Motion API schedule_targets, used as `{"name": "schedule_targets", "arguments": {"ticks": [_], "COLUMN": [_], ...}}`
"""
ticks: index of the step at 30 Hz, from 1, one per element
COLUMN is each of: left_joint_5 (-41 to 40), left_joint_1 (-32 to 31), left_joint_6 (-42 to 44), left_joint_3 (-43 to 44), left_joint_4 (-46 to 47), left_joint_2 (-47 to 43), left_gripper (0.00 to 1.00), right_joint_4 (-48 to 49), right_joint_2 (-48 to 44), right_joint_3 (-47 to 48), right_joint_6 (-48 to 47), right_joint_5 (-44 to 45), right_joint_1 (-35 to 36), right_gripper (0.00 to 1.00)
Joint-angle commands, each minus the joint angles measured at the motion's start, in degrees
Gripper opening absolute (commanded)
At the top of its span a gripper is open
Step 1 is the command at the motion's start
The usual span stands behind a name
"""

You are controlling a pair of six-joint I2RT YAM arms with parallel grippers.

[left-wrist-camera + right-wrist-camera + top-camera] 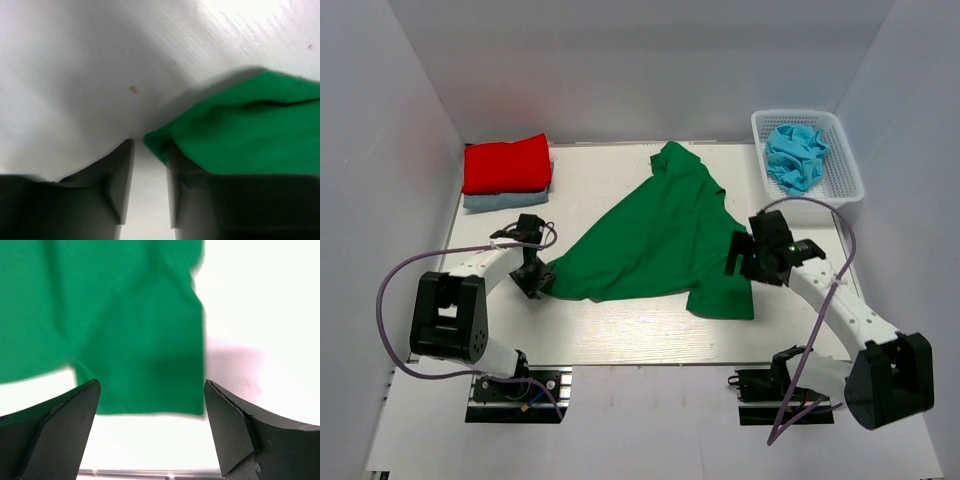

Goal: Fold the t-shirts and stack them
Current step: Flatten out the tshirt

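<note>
**Get both corners first**

Top view: green t-shirt (660, 235) sprawls dead centre, red t-shirt (506, 163) folded at 10 o'clock. Left wrist: left gripper (149, 145) nearly closed, shirt corner at its 3 o'clock; can't tell if it's caught, I'd push deeper. Right wrist: right gripper (151, 384) spread wide over the hem corner; drop straight, then pinch.

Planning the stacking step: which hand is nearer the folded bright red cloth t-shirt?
Left. The left hand sits nearward of the folded bright red cloth t-shirt; the right hand is across the dark green cloth t-shirt from it.
</note>
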Motion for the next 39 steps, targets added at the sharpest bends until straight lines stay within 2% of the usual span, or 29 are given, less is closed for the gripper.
{"name": "schedule_targets", "arguments": {"ticks": [1, 2, 4, 5, 9, 14, 17, 18, 19, 20, 21, 24, 29, 31, 34, 39], "left_joint_5": [2.5, 3.6, 3.6, 4.1, 5.4, 5.4, 7.5, 7.5, 8.4, 9.3, 9.3, 11.0, 12.0, 11.5, 9.0, 4.0], "left_joint_1": [0.1, 0.1, -0.9, -0.9, -0.9, -0.9, -0.9, -0.9, -0.9, -0.9, -0.9, -0.9, -0.9, -0.1, -0.1, -0.1], "left_joint_6": [0.8, 1.4, 1.4, 2.0, 3.3, 3.8, 5.1, 5.1, 5.1, 5.7, 5.7, 6.2, 7.2, 7.2, 7.2, 7.2], "left_joint_3": [-1.7, -1.7, -1.7, -1.7, -1.7, -1.1, -0.6, -0.6, 0.6, 1.2, 1.8, 5.5, 17.4, 23.1, 31.3, 44.2], "left_joint_4": [6.0, 6.0, 6.7, 6.7, 6.7, 4.3, 4.3, 3.8, 3.8, 3.2, 2.6, 0.8, -2.8, -3.4, -5.5, -6.6], "left_joint_2": [1.6, 2.1, 2.7, 2.7, 0.3, -7.0, -9.9, -11.4, -11.9, -12.5, -13.1, -15.2, -18.7, -19.8, -20.4, -20.4], "left_gripper": [0.38, 0.31, 0.06, 0.00, 0.00, 0.00, 0.00, 0.00, 0.00, 0.00, 0.00, 0.00, 0.00, 0.00, 0.00, 0.00], "right_joint_4": [-8.6, -9.4, -10.1, -9.7, -3.3, 2.2, 8.5, 9.7, 10.0, 10.0, 10.0, 7.9, 1.2, -2.1, -4.1, -5.8], "right_joint_2": [-3.5, -4.2, -5.4, -5.8, -4.9, 2.2, 4.4, 4.6, 4.6, 4.4, 3.8, 0.9, -4.7, -5.2, -6.3, -6.3], "right_joint_3": [-3.9, -4.9, -7.5, -9.3, -12.9, -14.7, -14.9, -14.2, -13.2, -12.4, -11.6, -6.5, 12.7, 17.1, 31.0, 43.1], "right_joint_6": [6.2, 6.8, 8.8, 9.2, 10.5, 9.6, 9.4, 9.3, 9.4, 9.1, 9.0, 6.6, 4.8, 3.5, 1.4, -2.3], "right_joint_5": [3.0, 2.5, 0.9, 0.8, -2.3, -8.3, -15.6, -16.3, -17.2, -16.8, -16.4, -12.9, -1.3, 5.3, 11.7, 20.4], "right_joint_1": [-0.5, -0.5, -0.5, -0.4, -0.2, 0.2, 0.5, 0.6, 0.6, 0.5, 0.6, 0.3, -0.2, -0.3, -0.5, -0.8], "right_gripper": [0.90, 0.90, 0.90, 0.90, 0.90, 0.86, 0.69, 0.56, 0.21, 0.05, 0.00, 0.00, 0.00, 0.00, 0.00, 0.00]}}
